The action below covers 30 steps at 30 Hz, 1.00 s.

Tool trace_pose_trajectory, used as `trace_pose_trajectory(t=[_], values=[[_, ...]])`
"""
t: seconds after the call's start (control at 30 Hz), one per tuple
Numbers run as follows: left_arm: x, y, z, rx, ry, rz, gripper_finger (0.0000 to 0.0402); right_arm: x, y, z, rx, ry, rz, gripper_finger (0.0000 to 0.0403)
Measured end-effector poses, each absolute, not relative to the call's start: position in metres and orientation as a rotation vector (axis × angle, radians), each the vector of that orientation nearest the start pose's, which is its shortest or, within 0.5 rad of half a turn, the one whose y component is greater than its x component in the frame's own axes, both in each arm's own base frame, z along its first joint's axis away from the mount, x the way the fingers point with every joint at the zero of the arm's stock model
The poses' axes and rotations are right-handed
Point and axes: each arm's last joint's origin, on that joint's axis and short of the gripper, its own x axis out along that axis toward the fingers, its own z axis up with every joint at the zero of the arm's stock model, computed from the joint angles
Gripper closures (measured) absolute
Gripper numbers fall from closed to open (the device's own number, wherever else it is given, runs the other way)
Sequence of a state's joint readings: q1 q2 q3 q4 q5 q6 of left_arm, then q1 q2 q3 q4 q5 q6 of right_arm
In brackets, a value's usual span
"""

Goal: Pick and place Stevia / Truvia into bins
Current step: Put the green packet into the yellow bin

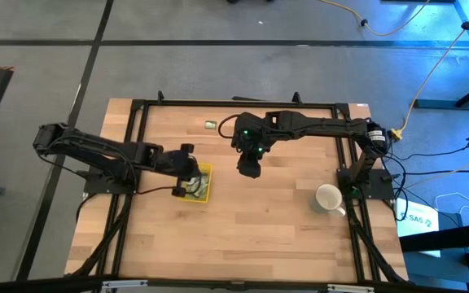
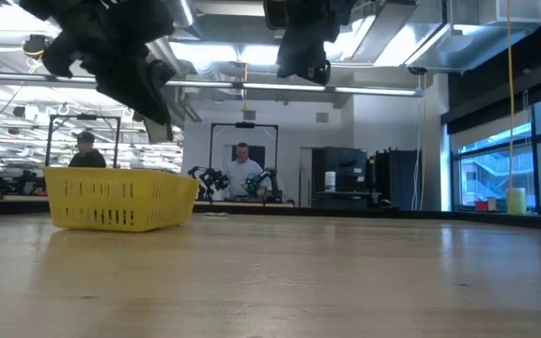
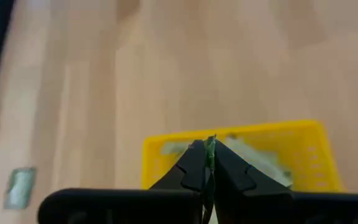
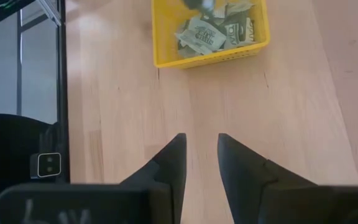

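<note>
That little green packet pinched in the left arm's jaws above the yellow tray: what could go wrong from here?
1. The left gripper pinches the sachet by a thin edge, so it may slip or flutter outside the yellow tray when released.
2. The tray is already crowded with sachets, so a new one could slide over the wall.
3. One sachet on the table could be missed.

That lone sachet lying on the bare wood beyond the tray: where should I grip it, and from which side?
The small pale green paper sachet lies flat and alone on the wooden table, so probably come straight down and pinch across its narrower width. The open right gripper is free.
</note>
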State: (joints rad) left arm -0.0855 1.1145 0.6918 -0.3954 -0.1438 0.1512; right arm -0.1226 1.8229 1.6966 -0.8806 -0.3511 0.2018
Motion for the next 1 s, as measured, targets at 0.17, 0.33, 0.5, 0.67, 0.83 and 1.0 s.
trace_pose_trajectory(t=[0.17,0.33,0.5,0.67,0.83,1.0], values=[[0.217,-0.014,0.219,0.267,0.867,0.052,0.0389,0.386,-0.038,0.308,0.416,1.002,0.111,0.0308],[0.225,-0.015,0.205,0.273,0.931,0.050,0.0389,0.386,-0.038,0.308,0.416,1.002,0.111,0.0309],[0.233,-0.016,0.190,0.274,1.000,0.029,0.0391,0.385,-0.038,0.307,0.397,1.002,0.121,0.0309],[0.236,-0.015,0.181,0.290,1.039,0.045,0.0374,0.385,-0.037,0.307,0.393,1.003,0.123,0.0309],[0.236,-0.016,0.180,0.250,1.042,0.040,0.0347,0.385,-0.037,0.307,0.389,1.006,0.126,0.0309],[0.234,-0.019,0.186,0.087,1.013,-0.010,0.0322,0.383,-0.037,0.306,0.353,1.022,0.146,0.0309]])
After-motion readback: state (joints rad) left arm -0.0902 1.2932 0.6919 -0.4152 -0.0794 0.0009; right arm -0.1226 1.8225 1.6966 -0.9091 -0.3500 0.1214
